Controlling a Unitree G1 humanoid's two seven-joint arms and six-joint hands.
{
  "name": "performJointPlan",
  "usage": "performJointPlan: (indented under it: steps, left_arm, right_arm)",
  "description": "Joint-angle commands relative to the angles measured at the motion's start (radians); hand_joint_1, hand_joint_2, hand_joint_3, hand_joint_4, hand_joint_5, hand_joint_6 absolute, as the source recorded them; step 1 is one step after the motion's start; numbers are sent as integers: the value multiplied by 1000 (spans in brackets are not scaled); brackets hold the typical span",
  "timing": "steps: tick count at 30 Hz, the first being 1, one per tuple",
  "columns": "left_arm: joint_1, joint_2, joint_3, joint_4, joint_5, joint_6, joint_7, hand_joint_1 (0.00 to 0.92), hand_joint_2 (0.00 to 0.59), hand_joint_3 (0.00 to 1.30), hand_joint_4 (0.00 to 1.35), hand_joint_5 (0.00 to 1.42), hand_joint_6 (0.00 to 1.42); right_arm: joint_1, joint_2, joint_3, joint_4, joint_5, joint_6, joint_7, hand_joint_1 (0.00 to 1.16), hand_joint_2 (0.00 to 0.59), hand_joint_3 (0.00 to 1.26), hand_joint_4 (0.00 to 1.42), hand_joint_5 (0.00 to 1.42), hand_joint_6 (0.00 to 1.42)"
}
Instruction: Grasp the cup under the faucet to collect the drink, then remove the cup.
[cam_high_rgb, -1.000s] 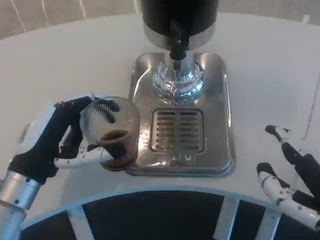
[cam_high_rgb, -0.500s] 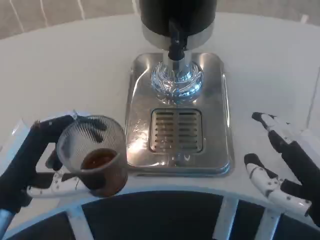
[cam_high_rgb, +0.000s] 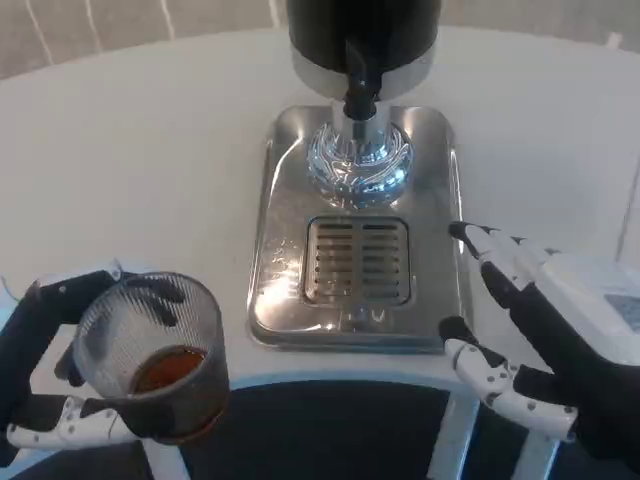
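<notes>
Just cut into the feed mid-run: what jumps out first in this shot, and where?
The left hand at lower left grips a ribbed clear cup holding a little brown drink, well clear of the dispenser. In the centre stands the shiny steel drip tray, its grille bare, under the black faucet. At lower right, beside the tray, the right hand hovers with fingers spread and holds nothing.

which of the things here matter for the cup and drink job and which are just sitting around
Part of the job:
cup with brown drink, held by the left hand
faucet on the dispenser
drip tray below it

Just there:
right hand, open, holding nothing, beside the tray
white table
</notes>
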Motion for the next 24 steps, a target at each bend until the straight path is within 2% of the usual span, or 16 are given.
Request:
performJointPlan:
  steps: [1,9,11,15,24]
  left_arm:
    - [20,15,31,-19,-46,-39,-20,590,24,972,1166,1362,1424]
    - [59,8,49,-52,-63,-53,-49,590,23,972,1166,1362,1424]
    - [71,6,50,-63,-65,-58,-53,590,23,972,1166,1362,1424]
    - [88,5,50,-82,-69,-64,-60,587,21,972,1166,1362,1424]
    - [114,5,53,-103,-76,-71,-70,583,19,972,1166,1362,1424]
  right_arm:
    - [3,0,20,-8,-28,-28,12,209,551,0,0,0,0]
    - [46,19,64,-50,-97,-77,33,225,554,0,0,0,0]
    - [82,32,89,-65,-119,-102,38,228,556,0,0,0,0]
    - [132,63,109,-69,-140,-149,33,234,559,0,0,0,0]
    - [185,125,102,-69,-155,-232,33,244,560,0,0,0,0]
